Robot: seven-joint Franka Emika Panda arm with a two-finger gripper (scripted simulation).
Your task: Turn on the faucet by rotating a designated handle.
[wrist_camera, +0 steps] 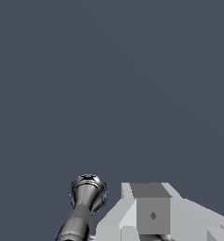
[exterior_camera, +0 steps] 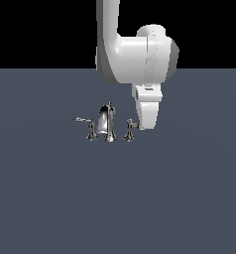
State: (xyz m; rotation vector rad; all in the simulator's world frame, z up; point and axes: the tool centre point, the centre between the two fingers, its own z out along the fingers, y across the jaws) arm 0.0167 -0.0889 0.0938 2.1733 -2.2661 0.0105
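Observation:
The chrome faucet stands on the grey floor in the exterior view, with its tall spout (exterior_camera: 108, 121) in the middle. One lever handle (exterior_camera: 89, 127) is at the exterior view's left, its thin arm pointing left. The mirrored handle (exterior_camera: 130, 129) is at the right. My gripper (exterior_camera: 142, 127) hangs low just right of that right handle, close to it; touch cannot be judged. In the wrist view a chrome handle (wrist_camera: 87, 193) shows right beside a grey finger (wrist_camera: 151, 212). The frames do not show whether the jaws are open or shut.
The flat grey floor (exterior_camera: 179, 198) spreads all around the faucet. The white arm (exterior_camera: 135, 54) comes down from above, right of the spout. Nothing else shows.

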